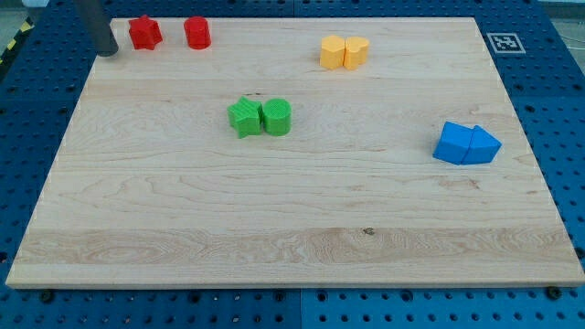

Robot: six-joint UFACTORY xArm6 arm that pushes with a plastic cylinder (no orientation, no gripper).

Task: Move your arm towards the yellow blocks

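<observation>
My tip (110,51), the bare lower end of a straight dark rod with nothing to open or clench, rests at the pale wooden board's (274,210) corner at the view's top left, touching no block. Just beside it at three o'clock sit a red star-shaped block (144,33) and a red cylinder block (197,33), slightly apart from each other. Toward four o'clock, near the board's middle, a green star-shaped block (244,118) touches a green cylinder block (277,117). The two yellow blocks (344,52), shapes unclear, lie pressed together well apart at three o'clock. Two touching blue blocks (467,144) lie beyond. A black-and-white square marker (503,42) carries no readable writing.
</observation>
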